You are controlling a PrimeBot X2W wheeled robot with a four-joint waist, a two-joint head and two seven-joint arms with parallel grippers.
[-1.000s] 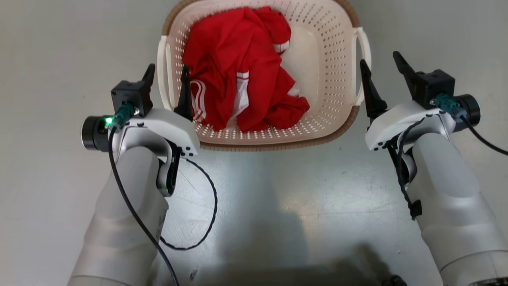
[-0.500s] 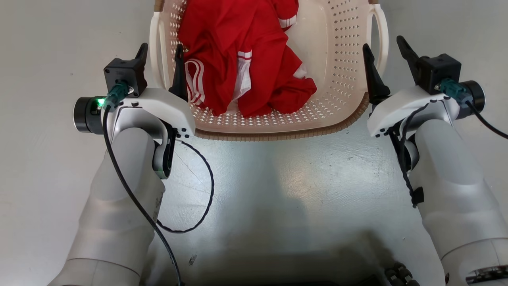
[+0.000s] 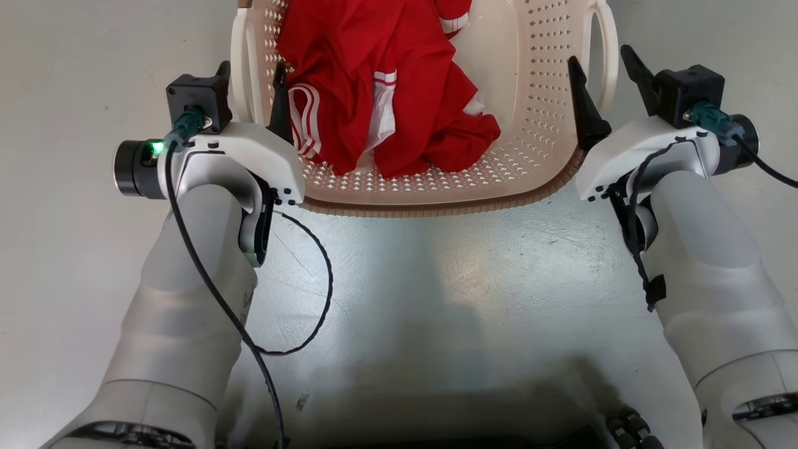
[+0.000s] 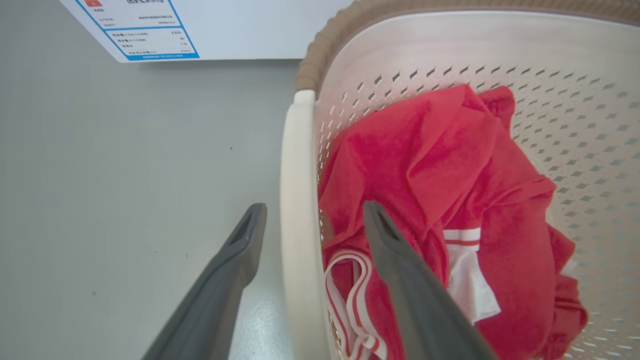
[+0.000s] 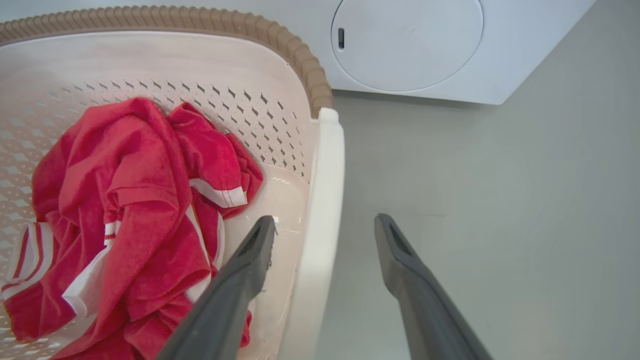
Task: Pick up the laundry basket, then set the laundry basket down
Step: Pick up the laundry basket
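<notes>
Grey smooth floor (image 3: 436, 280), glossy, with a bright glare patch in front of the robot, faint scuffs, and a dark shadow along the bottom of the head view. Indoor room. A white washing machine (image 5: 407, 45) with a round door stands on the floor just past the far rim of the basket. The left wrist view shows a white panel with a blue-framed label (image 4: 145, 35); the text is too small to read.

The laundry basket (image 3: 536, 93) is on the floor straight ahead, between the two arms, its far end cut off by the top edge of the head view. It is cream, perforated, with a brown rim. Crumpled red clothes (image 3: 386, 75) with white stripes lie inside, mostly toward the left half.

The left gripper (image 3: 250, 68) is spread wide around the left handle (image 3: 238, 75), one finger outside over the floor, the other inside over the red clothes. The right gripper (image 3: 598, 56) is also spread wide around the right handle (image 3: 608, 62), inner finger inside the basket, outer finger over the floor. Neither is clamped on anything. Contact with the handles: can't tell.

A black cable (image 3: 312, 312) loops off the left arm above the floor.
</notes>
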